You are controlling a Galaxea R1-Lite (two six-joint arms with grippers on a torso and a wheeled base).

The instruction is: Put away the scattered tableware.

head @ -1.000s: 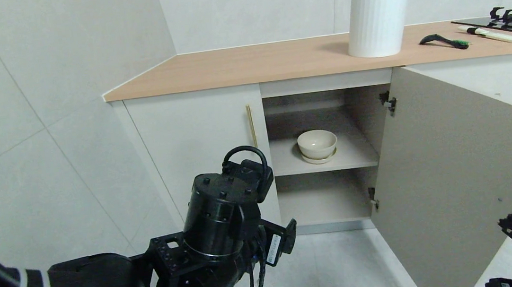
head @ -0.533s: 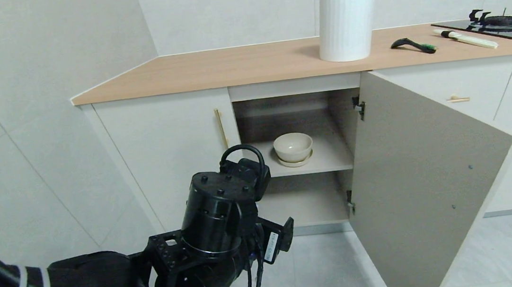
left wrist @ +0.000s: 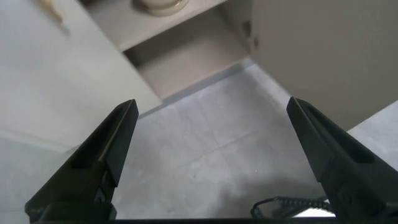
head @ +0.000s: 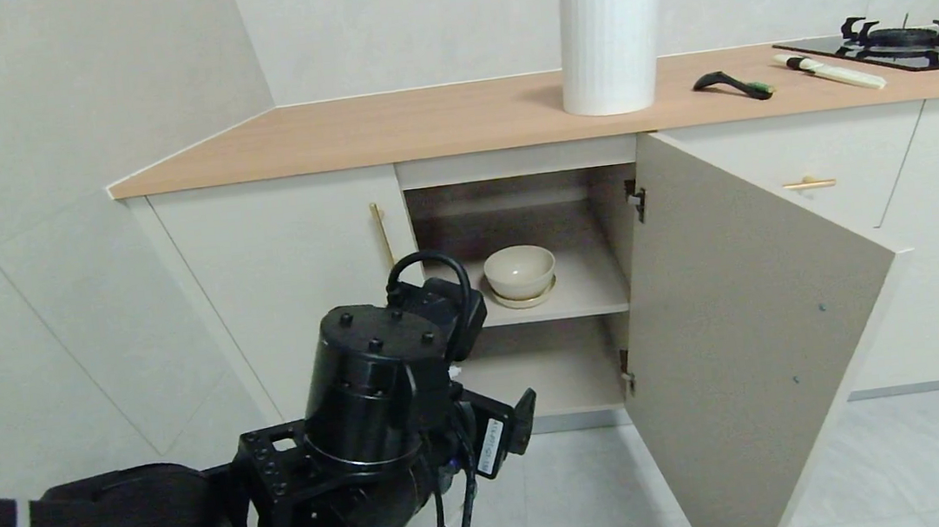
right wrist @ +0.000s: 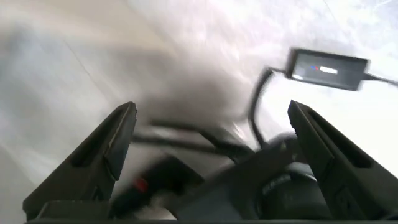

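**A:** What is the biggest thing in front of the left end effector (left wrist: 211, 107)?

**B:** A pale grey kitchen cupboard (head: 278, 266) stands ahead of it and higher up. A long light wooden worktop (head: 420, 120) runs along the cupboard's top. The flat grey cupboard door (head: 745, 313) hangs open, ahead and to the right of that end effector.

**A:** How is the end effector itself?

**B:** Its two black fingers (left wrist: 112, 149) are spread wide with nothing between them, over the light tiled floor (left wrist: 211, 162) just before the cupboard's foot. The right end effector (right wrist: 211, 111) also has its fingers apart and grips nothing.

**A:** What stands on the worktop?

**B:** A tall white ribbed cylinder (head: 610, 37) stands upright, well above the left end effector and to its right. Farther right lies a small black brush with a green tip (head: 732, 84). Beyond that a cream-handled utensil (head: 829, 71) lies flat, near a black gas hob (head: 900, 44).

**A:** And the tableware?

**B:** A round beige ceramic bowl (head: 520, 269) sits upright on a pale shallow plate (head: 523, 300). Both are on the cupboard's upper shelf (head: 590, 290), ahead of and above the left end effector and well apart from its fingers. The lower shelf (head: 550, 368) lies beneath, nearer to it.
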